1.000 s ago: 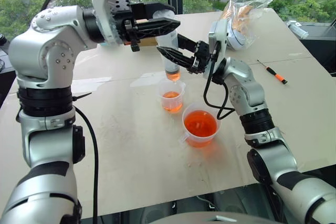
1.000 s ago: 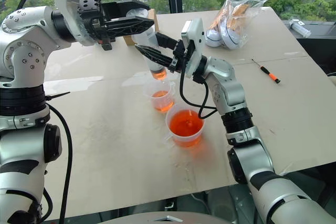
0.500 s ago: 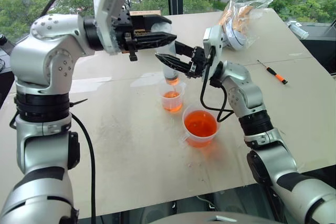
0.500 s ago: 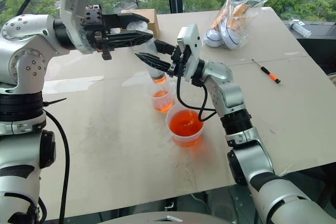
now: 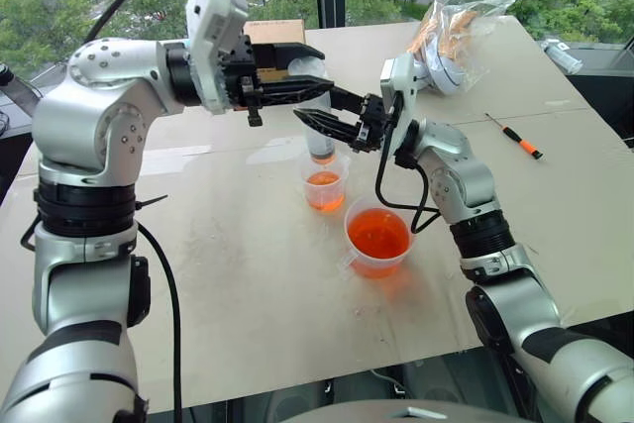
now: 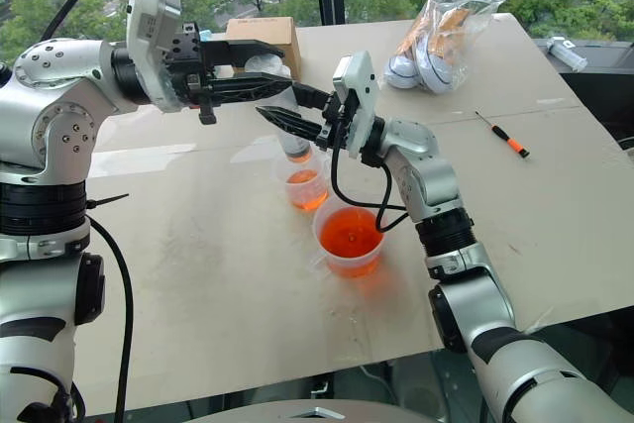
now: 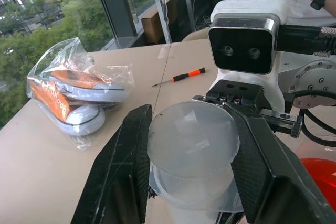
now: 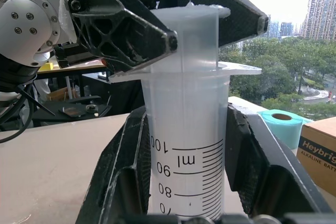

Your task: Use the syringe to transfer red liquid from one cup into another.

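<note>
Syringe [image 8: 185,145] upright, barrel clear, printed marks 100, 90, 80 + "ml". Right gripper [image 8: 184,182] fingers clamped on barrel, one each side, below flange. Left gripper [image 8: 173,30] closed round white plunger above flange, fingers black, lattice-pattern. Beyond: teal tape roll [image 8: 281,121], cardboard box [image 8: 319,148] w/ "Heybrig" lettering, trees + tower blocks thru window. Tabletop [image 8: 58,166] beige.

Clear syringe [image 5: 319,136] upright, tip down inside the smaller narrow cup [image 5: 324,181]; graduations on barrel, white plunger pushed nearly in. Smaller cup holds shallow orange-red liquid [image 5: 323,192]. Wider handled cup [image 5: 377,238] sits just near-right of it, apart, with more red liquid [image 5: 377,233].
</note>
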